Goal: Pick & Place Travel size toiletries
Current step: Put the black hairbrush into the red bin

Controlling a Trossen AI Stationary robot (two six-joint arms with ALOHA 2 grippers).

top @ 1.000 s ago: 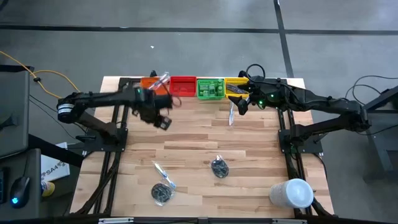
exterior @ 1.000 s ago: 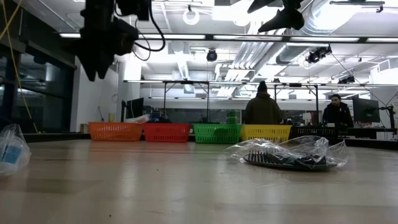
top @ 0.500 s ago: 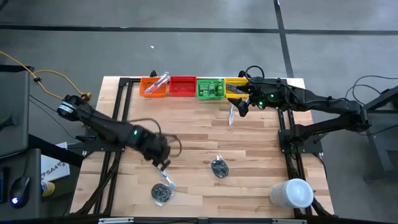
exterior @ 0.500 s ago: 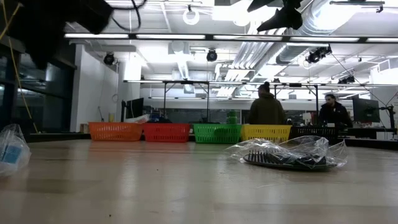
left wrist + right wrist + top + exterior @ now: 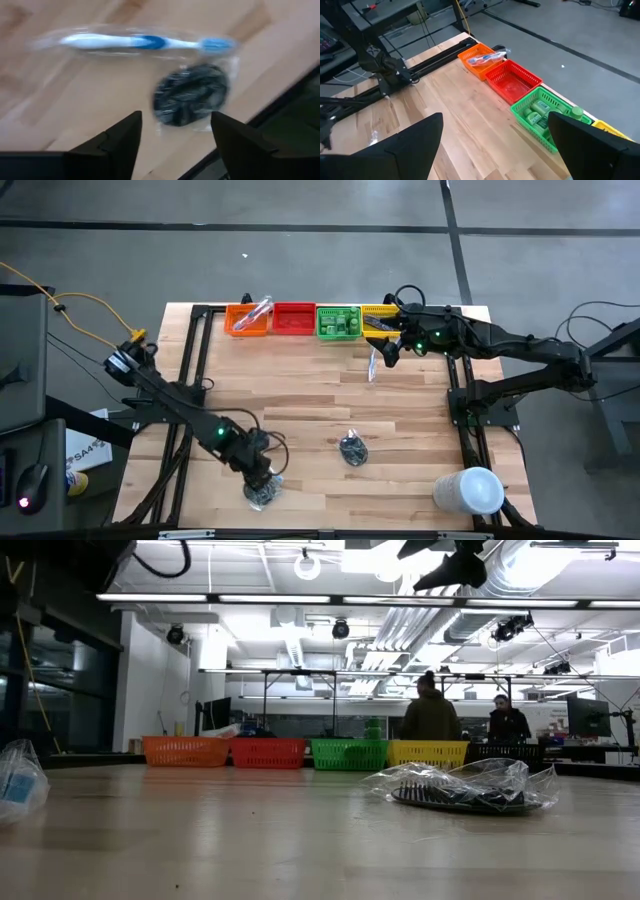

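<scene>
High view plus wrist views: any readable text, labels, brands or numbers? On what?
No text can be read with certainty.
White box on the floor left of the table: dark print, too small to read.
Green bottles in the green bin: pale labels, too blurred to read.
Toothbrush in its clear wrap: no print visible.
Dark round bundle: no print visible.

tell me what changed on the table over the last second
The left gripper swung from beside the orange bin at the back to the front of the table, where it now hangs open over the wrapped toothbrush and dark round bundle, holding nothing. The right gripper stayed open by the yellow bin. The other bundle and the white cylinder did not move.
</scene>
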